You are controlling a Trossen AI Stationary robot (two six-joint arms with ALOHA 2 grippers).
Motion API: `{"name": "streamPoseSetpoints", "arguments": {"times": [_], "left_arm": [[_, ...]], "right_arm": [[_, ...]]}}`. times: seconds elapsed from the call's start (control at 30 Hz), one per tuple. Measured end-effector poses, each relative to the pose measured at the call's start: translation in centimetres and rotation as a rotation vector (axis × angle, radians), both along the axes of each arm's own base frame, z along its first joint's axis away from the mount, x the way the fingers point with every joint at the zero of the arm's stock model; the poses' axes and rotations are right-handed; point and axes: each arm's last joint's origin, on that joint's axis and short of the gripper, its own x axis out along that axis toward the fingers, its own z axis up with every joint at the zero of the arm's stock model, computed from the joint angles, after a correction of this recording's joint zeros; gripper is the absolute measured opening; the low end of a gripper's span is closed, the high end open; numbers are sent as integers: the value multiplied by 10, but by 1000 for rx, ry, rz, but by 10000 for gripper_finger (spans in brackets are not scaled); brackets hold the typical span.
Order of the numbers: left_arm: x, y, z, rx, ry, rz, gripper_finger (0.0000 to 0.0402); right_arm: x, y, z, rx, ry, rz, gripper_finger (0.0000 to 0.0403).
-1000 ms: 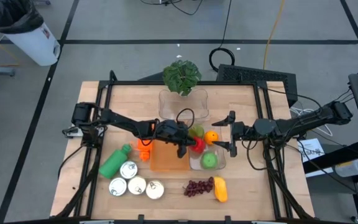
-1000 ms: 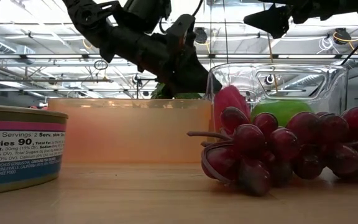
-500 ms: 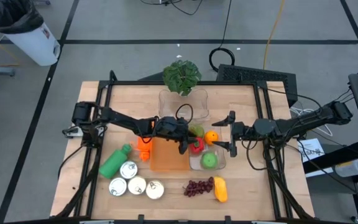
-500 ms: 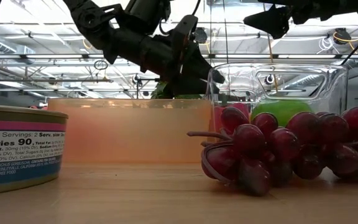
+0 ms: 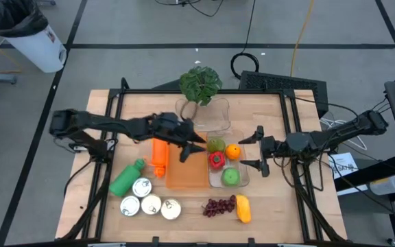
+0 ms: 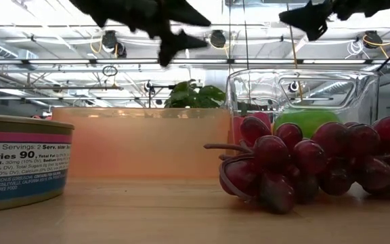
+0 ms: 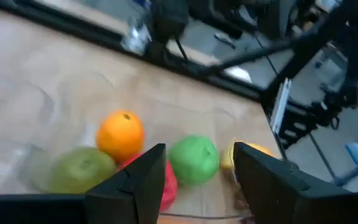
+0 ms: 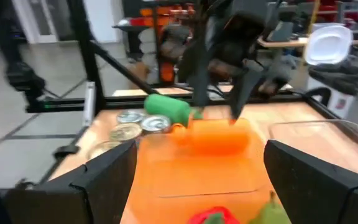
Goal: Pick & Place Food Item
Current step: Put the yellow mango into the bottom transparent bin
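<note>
Red pepper (image 5: 216,160) in clear container (image 5: 229,184) | left claw (image 5: 192,145) above-left, open, empty | right claw (image 5: 252,151) beside container, open, empty | lift clear, avoid rim.

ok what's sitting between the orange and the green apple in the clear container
In the high view, the red pepper lies between the orange and the green apple, slightly toward the orange cutting board.

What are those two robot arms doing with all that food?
The left gripper hangs empty, jaws open, above the orange cutting board. A red pepper and a green apple lie in the clear container next to the board. The right gripper waits with open jaws close to an orange. Grapes and cans sit at the table's front.
</note>
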Motion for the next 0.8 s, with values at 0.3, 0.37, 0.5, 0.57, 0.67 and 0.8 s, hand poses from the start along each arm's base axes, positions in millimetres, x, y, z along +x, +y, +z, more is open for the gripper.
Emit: {"name": "streamPoseSetpoints", "arguments": {"times": [0.3,0.37,0.5,0.57,0.67,0.8], "left_arm": [[-61,-26,45,230,-104,86,187],[-74,-31,39,252,-99,101,187],[-97,-34,24,259,-138,123,195],[-110,-32,18,246,-152,173,200],[-129,-28,10,251,-158,239,208],[-152,-25,-4,245,-120,275,214]], "right_arm": [[-10,19,4,91,-8,223,334],[-11,22,4,94,-8,243,334],[-13,26,3,92,-1,263,334],[-13,26,3,90,-1,265,334],[-13,26,3,88,1,262,334],[-13,26,2,85,8,262,334]]}}
